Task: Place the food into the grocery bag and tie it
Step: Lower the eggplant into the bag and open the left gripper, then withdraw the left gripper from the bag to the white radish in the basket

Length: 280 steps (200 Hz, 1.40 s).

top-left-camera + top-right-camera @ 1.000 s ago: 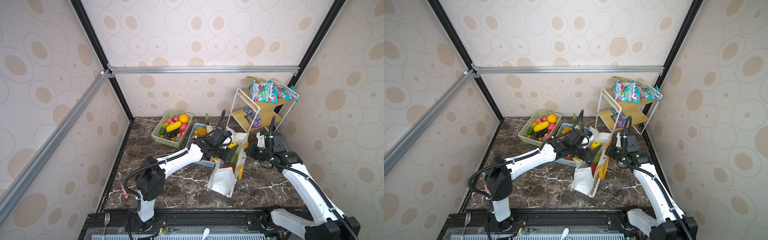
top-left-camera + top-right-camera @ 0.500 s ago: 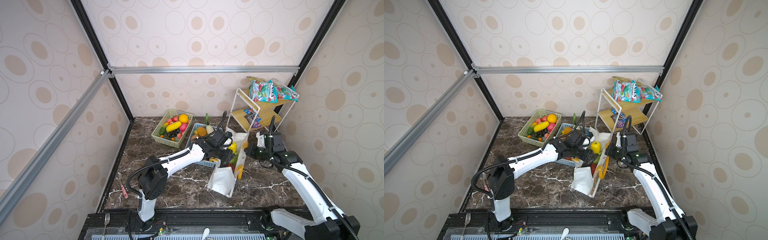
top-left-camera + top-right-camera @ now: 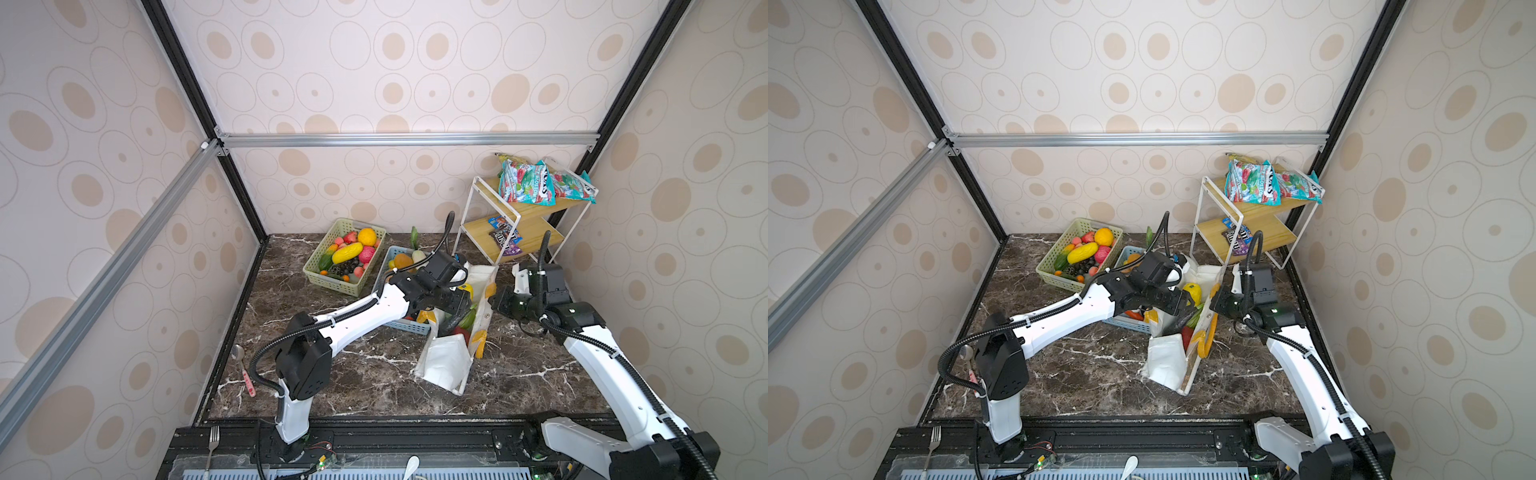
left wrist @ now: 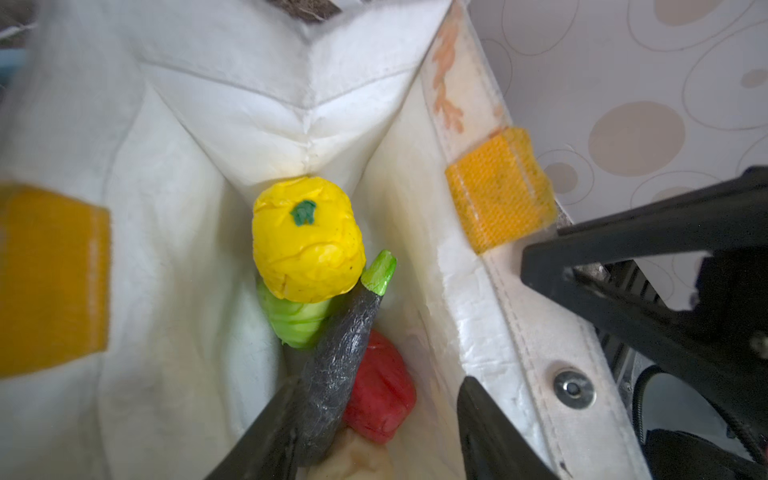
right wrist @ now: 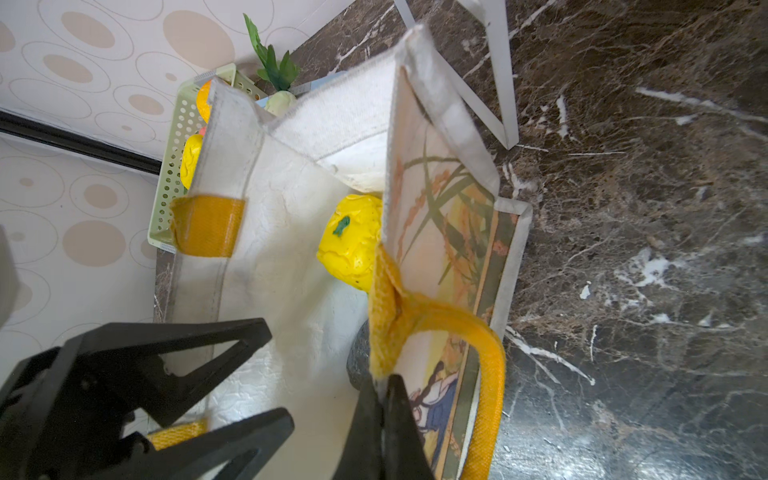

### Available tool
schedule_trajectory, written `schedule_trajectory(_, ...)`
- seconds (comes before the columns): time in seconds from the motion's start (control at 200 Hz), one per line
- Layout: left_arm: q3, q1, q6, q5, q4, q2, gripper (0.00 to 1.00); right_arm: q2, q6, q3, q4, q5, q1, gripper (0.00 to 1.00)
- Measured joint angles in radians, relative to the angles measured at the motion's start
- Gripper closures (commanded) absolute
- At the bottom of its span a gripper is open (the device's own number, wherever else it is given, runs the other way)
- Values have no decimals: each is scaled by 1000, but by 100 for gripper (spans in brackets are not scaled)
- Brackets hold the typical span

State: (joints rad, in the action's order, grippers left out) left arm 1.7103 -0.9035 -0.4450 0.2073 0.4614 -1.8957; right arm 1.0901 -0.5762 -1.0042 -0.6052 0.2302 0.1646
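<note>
left gripper (image 4: pixel 378 386): jaws apart, nothing clamped; tips down inside the bag mouth.
right gripper (image 5: pixel 382 380): pinched shut on the bag wall at the root of a handle (image 5: pixel 478 332), propping the mouth open.
grocery bag (image 3: pixel 442 361): upright on the counter (image 3: pixel 374 374), right of centre, just beside the blue basket (image 3: pixel 409 328).
in bag: yellow fruit (image 4: pixel 305 239) on top of the green cabbage (image 4: pixel 297 322); eggplant (image 4: pixel 338 353) and red piece (image 4: pixel 382 390) next to them.
eggplant: leans on one of my left fingers (image 4: pixel 266 432) with a clear gap to the other, so not gripped; stalk end points at the yellow fruit.
not bagged yet: radish (image 3: pixel 417 253) in the blue basket, at the end nearer the back edge.
key relation: the basket is on the left-arm side of the bag, so left is nearer; right is tied up with the bag. Radish long axis runs toward the back edge, leaves at the back.
next, my call: lift left straight up clear of the rim before swinging to the basket.
risk: eggplant drags up with the finger.
</note>
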Motion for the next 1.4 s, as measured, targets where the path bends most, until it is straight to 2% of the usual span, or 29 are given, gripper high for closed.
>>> schedule_trajectory(0.47, 31, 23, -29, -122, 4, 68, 34, -29, 32, 0, -55, -76, 0, 100)
schedule_trajectory(0.885, 0, 130, -87, -207, 4, 134, 28, -73, 69, -29, -168, -167, -33, 100)
schedule_trajectory(1.14, -23, 171, -117, -285, 12, 127, 23, -81, 90, -42, -197, -183, -66, 100)
schedule_trajectory(1.401, -58, 175, -148, -307, -2, 75, 19, -81, 113, -47, -215, -186, -75, 100)
